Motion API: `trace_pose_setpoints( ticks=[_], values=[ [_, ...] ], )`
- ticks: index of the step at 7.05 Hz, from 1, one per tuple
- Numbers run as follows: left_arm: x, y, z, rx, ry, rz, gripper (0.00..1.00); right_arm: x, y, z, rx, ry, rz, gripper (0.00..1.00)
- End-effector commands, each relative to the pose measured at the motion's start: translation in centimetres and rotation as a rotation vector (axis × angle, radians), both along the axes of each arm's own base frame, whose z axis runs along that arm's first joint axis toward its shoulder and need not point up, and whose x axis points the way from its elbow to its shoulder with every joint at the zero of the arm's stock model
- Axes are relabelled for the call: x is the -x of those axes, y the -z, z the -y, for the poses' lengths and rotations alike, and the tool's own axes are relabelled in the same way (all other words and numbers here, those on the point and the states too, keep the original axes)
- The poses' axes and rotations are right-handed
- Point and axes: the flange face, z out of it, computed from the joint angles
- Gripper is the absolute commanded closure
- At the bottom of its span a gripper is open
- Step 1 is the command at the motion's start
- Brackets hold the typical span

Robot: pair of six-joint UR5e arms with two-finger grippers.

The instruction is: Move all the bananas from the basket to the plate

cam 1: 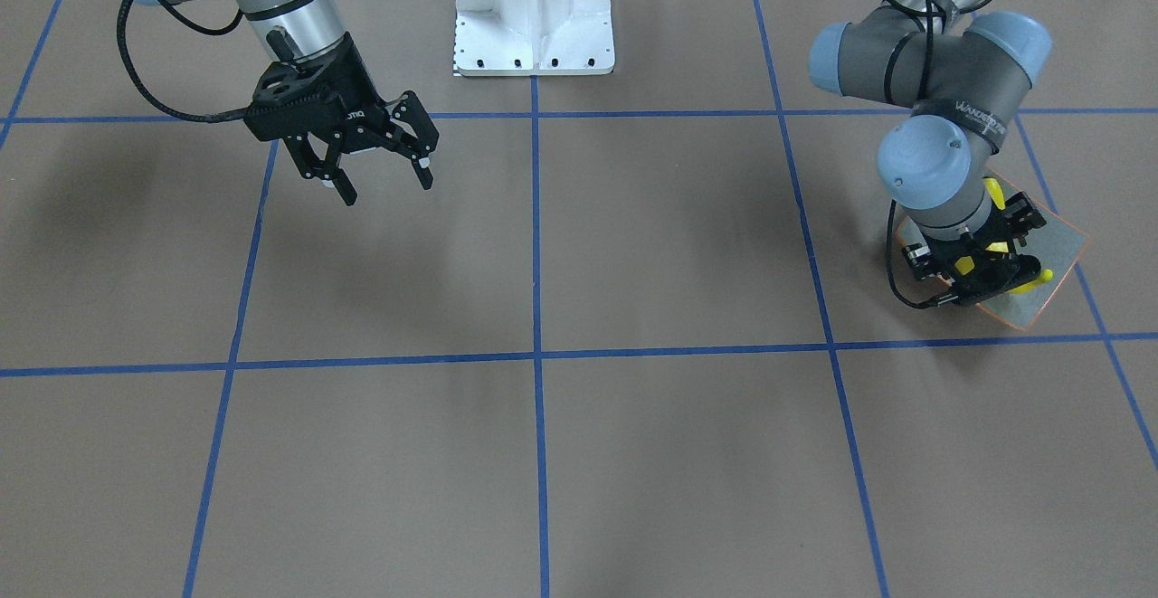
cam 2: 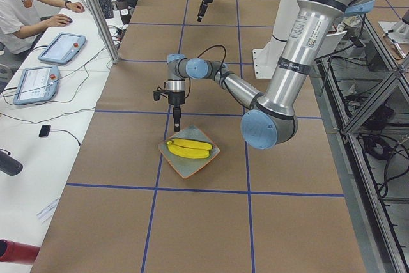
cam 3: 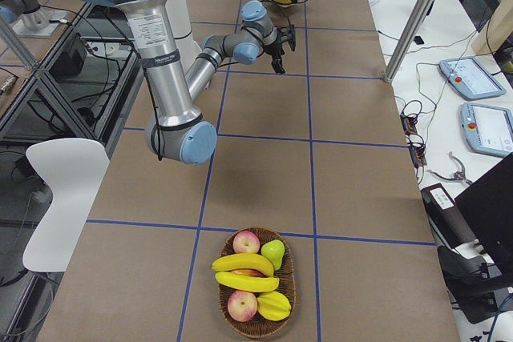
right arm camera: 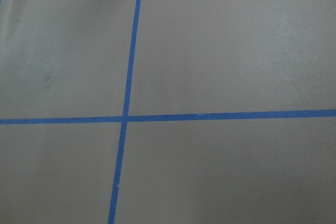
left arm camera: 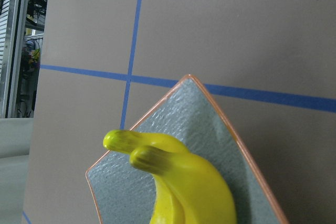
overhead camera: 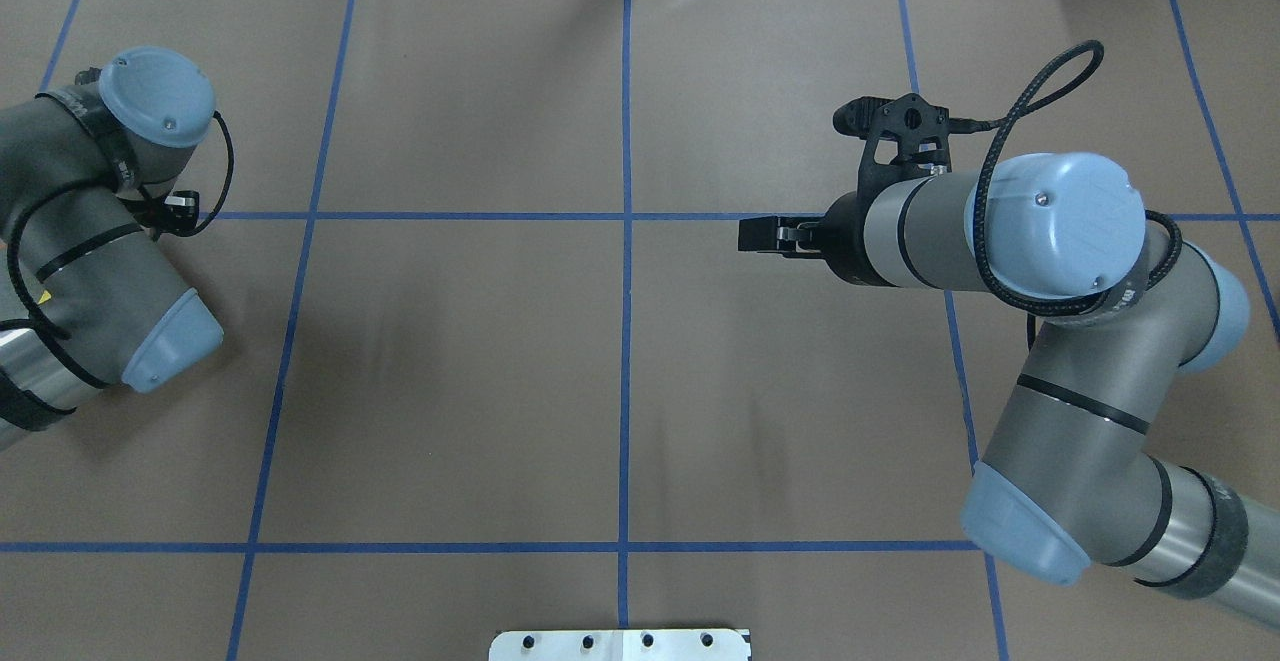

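Observation:
The plate (cam 2: 192,169) lies at the table's left end with two bananas (cam 2: 190,148) on it. It also shows in the left wrist view (left arm camera: 205,114) under the bananas' tips (left arm camera: 194,182), and in the front-facing view (cam 1: 1060,250). My left gripper (cam 2: 176,124) hangs at a slant just above the plate; I cannot tell whether it is open or shut. Two more bananas (cam 3: 244,272) lie in the wicker basket (cam 3: 256,230) at the table's right end. My right gripper (cam 1: 384,177) is open and empty, high over bare table, far from the basket.
The basket also holds two apples (cam 3: 246,241) and other fruit. The robot's white base (cam 1: 534,19) stands at mid-table. An operator (cam 2: 19,4) sits at a side desk with tablets (cam 2: 61,48). A metal post (cam 2: 96,14) stands near the table's edge.

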Motion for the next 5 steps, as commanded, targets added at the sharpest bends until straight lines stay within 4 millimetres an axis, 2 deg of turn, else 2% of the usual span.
trace_pose_setpoints(
  ticks=[1, 2, 3, 4, 5],
  values=[
    [-0.7, 4.0, 0.7, -0.081, -0.032, -0.157, 0.0, -6.8, -4.3, 0.7, 0.045, -0.026, -0.043, 0.0],
    [-1.7, 6.0, 0.5, -0.103, -0.091, -0.336, 0.0, -11.2, -7.3, 2.1, 0.058, -0.015, -0.09, 0.0],
    [-2.4, 7.4, 0.2, -0.117, -0.12, -0.455, 0.0, -16.8, -11.2, 3.3, 0.06, 0.022, -0.15, 0.0],
    [-2.6, 9.3, -0.6, -0.111, -0.137, -0.534, 0.0, -22.8, -15.7, 3.5, 0.065, 0.056, -0.209, 0.0],
    [-2.3, 10.8, -1.4, -0.104, -0.154, -0.592, 0.0, -27.6, -21.3, 3.1, 0.108, 0.071, -0.271, 0.0]
  ],
)
